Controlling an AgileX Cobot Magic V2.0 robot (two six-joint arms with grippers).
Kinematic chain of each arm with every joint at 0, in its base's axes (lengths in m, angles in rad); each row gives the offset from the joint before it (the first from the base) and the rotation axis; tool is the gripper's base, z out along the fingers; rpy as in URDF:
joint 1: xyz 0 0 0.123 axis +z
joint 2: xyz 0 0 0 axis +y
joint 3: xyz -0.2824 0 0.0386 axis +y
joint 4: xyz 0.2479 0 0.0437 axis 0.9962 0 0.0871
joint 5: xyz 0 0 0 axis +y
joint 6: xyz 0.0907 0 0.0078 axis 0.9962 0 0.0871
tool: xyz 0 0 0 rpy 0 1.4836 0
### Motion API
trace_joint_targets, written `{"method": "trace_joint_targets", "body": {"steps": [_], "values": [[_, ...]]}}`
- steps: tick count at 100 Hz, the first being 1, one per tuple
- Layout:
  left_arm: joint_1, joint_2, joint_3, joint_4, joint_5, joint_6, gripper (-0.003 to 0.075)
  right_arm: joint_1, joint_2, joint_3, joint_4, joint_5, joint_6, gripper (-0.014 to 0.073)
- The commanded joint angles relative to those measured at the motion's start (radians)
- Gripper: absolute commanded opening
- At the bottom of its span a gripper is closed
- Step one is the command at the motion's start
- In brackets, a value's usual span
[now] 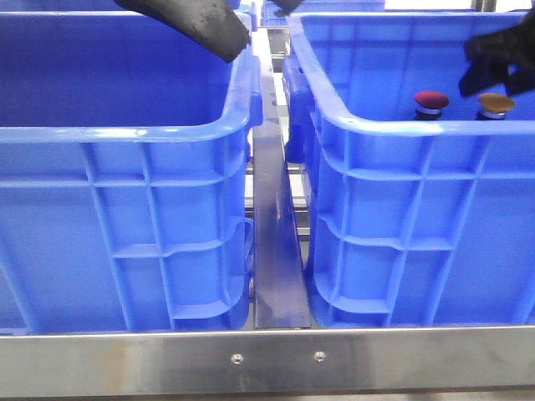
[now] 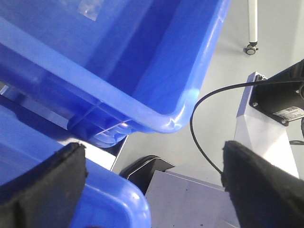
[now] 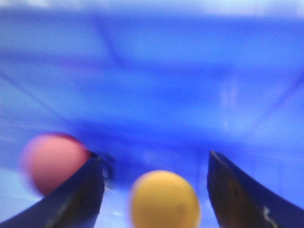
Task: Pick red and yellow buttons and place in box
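Observation:
Two deep blue crates stand side by side, the left crate and the right crate. The red button and the yellow button stand upright inside the right crate, near its front wall. My right gripper is open just above the yellow button. In the right wrist view the gripper straddles the yellow cap, apart from it, and the red cap lies outside one finger. My left gripper is open and empty over the left crate's far right corner.
A metal rail runs between the two crates and a metal bar crosses the front. In the left wrist view another blue crate stands beyond the corner. A black cable and a caster wheel show over the floor.

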State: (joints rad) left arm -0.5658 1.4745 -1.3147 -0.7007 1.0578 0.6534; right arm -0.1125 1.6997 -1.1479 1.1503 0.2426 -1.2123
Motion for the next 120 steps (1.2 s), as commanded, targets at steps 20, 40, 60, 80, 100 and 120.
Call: {"method": "trace_joint_targets", "body": {"steps": [20, 40, 60, 80, 100, 120], "values": [[-0.009, -0.033, -0.027, -0.058, -0.017, 0.002, 0.0554, -0.005, -0.223, 0.039, 0.011, 0.060, -0.011, 0.0493], [-0.009, -0.033, -0.027, 0.022, -0.108, -0.094, 0.0542, -0.006, -0.399, 0.176, 0.007, 0.056, -0.011, 0.0393], [-0.009, -0.033, -0.027, 0.251, -0.201, -0.322, 0.0375, -0.006, -0.566, 0.301, 0.007, 0.060, -0.011, 0.0076], [0.005, -0.053, -0.027, 0.483, -0.231, -0.504, -0.0001, -0.006, -0.733, 0.405, 0.007, 0.064, -0.011, -0.0099], [0.122, -0.109, -0.025, 0.491, -0.241, -0.504, -0.0020, -0.006, -0.887, 0.486, 0.007, 0.074, -0.011, -0.0103], [0.272, -0.211, 0.024, 0.495, -0.272, -0.504, -0.0020, -0.006, -1.004, 0.551, -0.045, 0.070, -0.016, -0.0102]]}}
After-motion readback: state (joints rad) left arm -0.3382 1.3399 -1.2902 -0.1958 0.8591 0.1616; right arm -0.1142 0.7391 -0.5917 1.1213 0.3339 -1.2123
